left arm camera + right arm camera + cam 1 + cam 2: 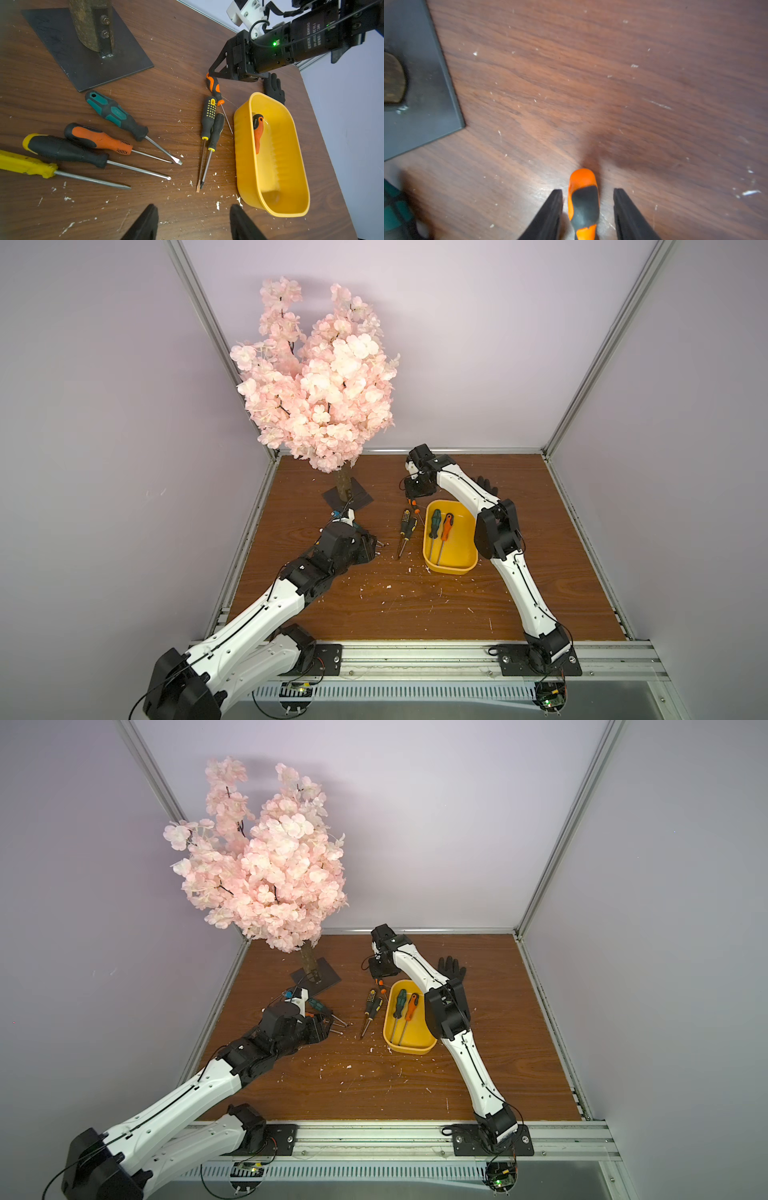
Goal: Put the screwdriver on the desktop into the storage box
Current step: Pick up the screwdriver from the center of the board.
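Inside storage box [451, 570], green screwdriver [434, 522], orange screwdriver [446, 526]

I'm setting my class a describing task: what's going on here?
The right gripper has open jaws on either side of an orange-handled screwdriver lying on the desktop, not yet closed on it. The storage box beside it already holds two screwdrivers. The left gripper is open and empty, near several more screwdrivers.

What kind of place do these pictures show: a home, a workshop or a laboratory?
Probably a laboratory robot cell. A left arm and a right arm are bolted to an aluminium rail at the edge of the desktop, lilac walls enclose it, and an artificial blossom tree stands as decoration.
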Available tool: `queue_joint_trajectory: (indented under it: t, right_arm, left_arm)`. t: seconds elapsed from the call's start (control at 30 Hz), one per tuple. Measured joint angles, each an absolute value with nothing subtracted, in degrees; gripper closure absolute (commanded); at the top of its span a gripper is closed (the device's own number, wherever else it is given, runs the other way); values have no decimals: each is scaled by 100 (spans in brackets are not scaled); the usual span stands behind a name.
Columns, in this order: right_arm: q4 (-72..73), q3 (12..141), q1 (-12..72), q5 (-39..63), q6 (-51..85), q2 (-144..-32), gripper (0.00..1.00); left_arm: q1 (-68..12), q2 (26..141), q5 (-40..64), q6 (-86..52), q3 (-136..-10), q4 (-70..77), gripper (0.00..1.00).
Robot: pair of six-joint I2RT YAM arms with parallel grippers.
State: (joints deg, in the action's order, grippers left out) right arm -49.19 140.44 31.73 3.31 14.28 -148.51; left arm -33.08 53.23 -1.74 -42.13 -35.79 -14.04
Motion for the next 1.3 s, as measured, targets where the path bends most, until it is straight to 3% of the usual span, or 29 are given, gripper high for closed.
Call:
queue_joint_trajectory:
  t: [0.6,0.9,1.3]
  right_arm:
    - [-4956,14049,3293,320,1391,-15008,57]
    - [-4954,14101,3293,283,1350,-15045,70]
    - [-4906,14245,3293,-134,1302,-15045,72]
  left_arm:
    - [-3253,5323,-174,-4244,-3527,-1400,41]
    - [-3249,5339,-174,-4248,-3527,-1400,41]
    - [-3249,5502,-148,-4246,-3527,-1319,41]
